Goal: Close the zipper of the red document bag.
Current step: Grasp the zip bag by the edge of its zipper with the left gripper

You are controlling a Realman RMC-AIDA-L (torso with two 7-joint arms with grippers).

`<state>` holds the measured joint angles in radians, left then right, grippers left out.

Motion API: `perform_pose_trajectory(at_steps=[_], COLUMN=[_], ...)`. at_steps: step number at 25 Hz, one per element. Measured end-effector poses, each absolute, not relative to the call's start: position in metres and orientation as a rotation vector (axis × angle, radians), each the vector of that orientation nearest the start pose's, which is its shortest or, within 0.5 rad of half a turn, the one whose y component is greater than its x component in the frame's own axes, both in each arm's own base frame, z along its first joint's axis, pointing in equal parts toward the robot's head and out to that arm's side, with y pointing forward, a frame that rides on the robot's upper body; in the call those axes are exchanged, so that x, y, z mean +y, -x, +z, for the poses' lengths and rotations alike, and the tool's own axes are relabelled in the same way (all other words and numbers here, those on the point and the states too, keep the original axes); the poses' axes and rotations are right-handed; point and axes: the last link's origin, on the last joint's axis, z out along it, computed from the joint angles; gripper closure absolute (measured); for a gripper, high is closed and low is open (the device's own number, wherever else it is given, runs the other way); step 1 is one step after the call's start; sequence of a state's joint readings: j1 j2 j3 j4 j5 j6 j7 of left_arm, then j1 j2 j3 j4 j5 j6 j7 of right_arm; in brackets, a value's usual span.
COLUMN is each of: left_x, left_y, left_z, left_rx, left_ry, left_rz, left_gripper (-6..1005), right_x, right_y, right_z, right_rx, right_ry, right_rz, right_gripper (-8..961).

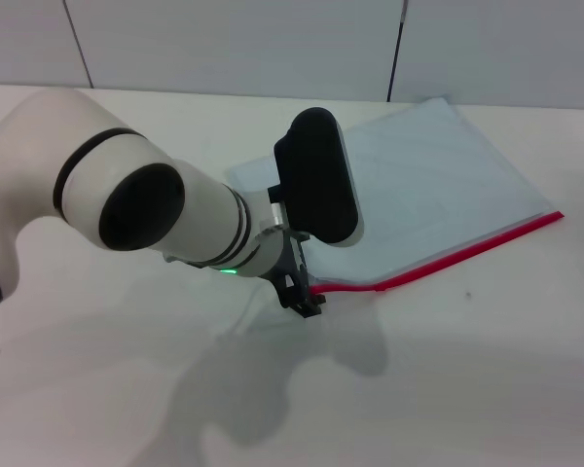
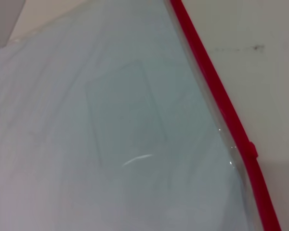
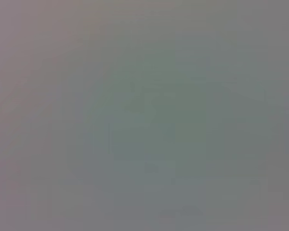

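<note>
**Left claw at the near corner of the bag**

One bag [image 1: 419, 185] is seen lying flat on the white counter [image 1: 487, 389], a pale translucent pouch set at a slant, with one corner toward the back wall and one long edge facing the robot. One zipper [image 1: 467, 253] is counted: a thin red strip along that near long edge, running from the right corner down to the near corner by the claw. In the left wrist view the same bag [image 2: 111, 134] fills most of the picture, and the zipper [image 2: 216, 96] is shown as a red band along its edge, with bare counter [image 2: 265, 72] beyond it. One small red bump, which may be the slider [image 2: 251, 149], is seen on the strip; it cannot be told for certain.

One arm is in view from the head, the left one, reaching across from the left. Its black claw [image 1: 302, 292] is placed low at the near corner of the bag, right at the end of the zipper. Whether the claw is apart, together or clamped on the strip cannot be told, since the wrist partly covers it.

The right claw is seen in no view; the right wrist view gives only a blank grey field.
</note>
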<state>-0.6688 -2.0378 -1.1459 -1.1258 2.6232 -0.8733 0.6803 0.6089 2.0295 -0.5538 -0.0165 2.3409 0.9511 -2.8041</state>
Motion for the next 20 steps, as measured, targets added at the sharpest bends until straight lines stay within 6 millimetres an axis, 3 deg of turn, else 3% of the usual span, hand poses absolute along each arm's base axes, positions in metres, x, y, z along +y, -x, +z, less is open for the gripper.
perform_pose_trajectory(at_steps=[11,16,20], left_x=[0.3734,0.3752,0.377], left_y=[0.1603,0.1652,0.1682], left_z=[-0.1026,-0.1038,-0.1044], left_rx=[-0.026,-0.043,-0.065], left_ry=[2.587,2.58,2.573], left_rz=[0.486,0.479,0.472], left_gripper=[142,314,333], right_x=[0.3844,0.3844,0.3844], right_y=[-0.347,-0.347,-0.347], right_z=[0.0238,0.0237,0.0237], right_rx=[0.701,0.702,0.702], right_ry=[1.544,1.544,1.544], right_rz=[0.599,0.599,0.599], right_gripper=[426,426,426])
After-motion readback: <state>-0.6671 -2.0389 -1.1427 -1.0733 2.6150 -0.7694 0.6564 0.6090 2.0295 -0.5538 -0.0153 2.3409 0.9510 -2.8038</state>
